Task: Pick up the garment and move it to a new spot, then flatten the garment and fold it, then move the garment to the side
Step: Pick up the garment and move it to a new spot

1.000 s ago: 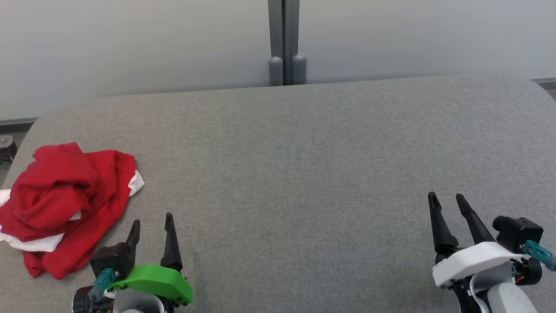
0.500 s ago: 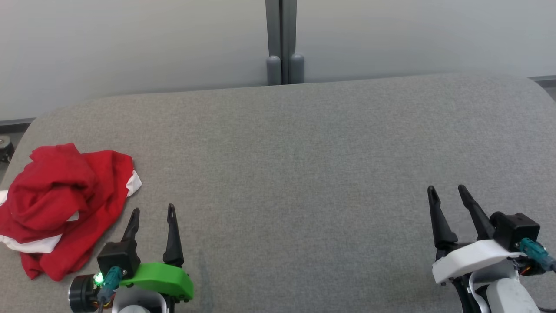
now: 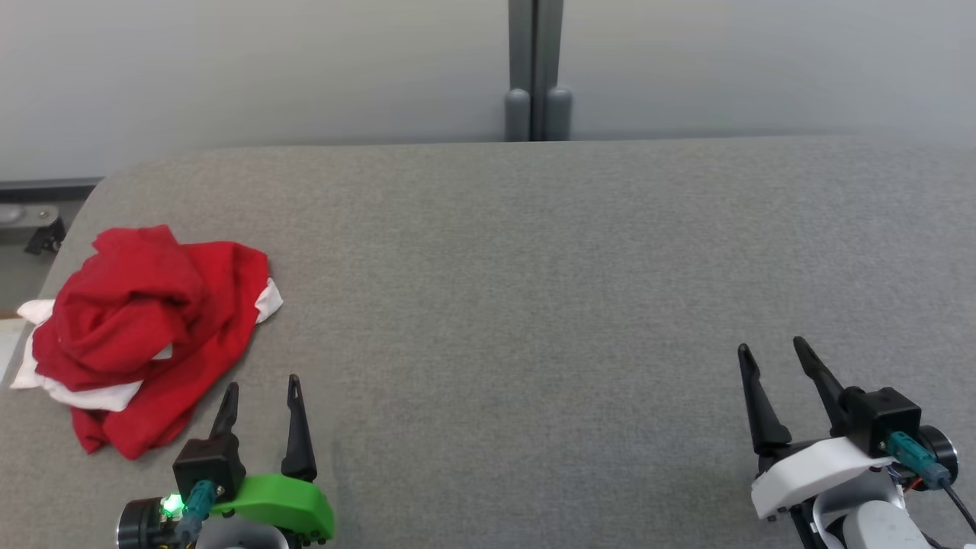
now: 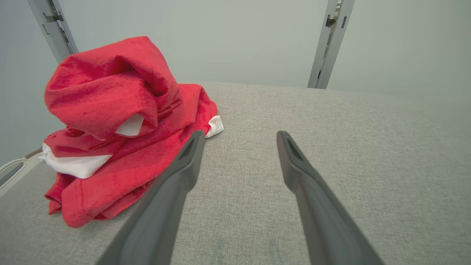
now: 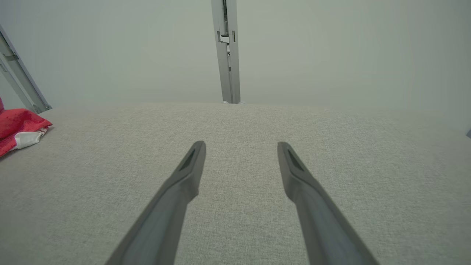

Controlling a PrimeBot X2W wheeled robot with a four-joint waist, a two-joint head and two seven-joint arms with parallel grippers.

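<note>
The garment (image 3: 145,328) is a crumpled red cloth with white trim, heaped at the left end of the grey padded table (image 3: 518,290). In the left wrist view the garment (image 4: 121,121) rises just left of my left gripper (image 4: 238,135), whose fingers stand open and empty; its left fingertip (image 4: 197,137) lies close to the red folds. In the head view my left gripper (image 3: 261,385) sits just right of and below the heap. My right gripper (image 3: 770,348) is open over bare table at the lower right, and a corner of the garment (image 5: 18,129) shows far to its left.
A pale wall with a grey vertical post (image 3: 536,69) runs behind the table. The table's rounded left edge (image 3: 76,221) lies close to the heap, with floor and a fitting (image 3: 34,229) beyond it. The broad grey surface stretches between the two grippers.
The head camera has turned, so the whole picture shifts to the right. Both grippers stay open; the left one sits slightly lower in the picture. The garment lies as before.
</note>
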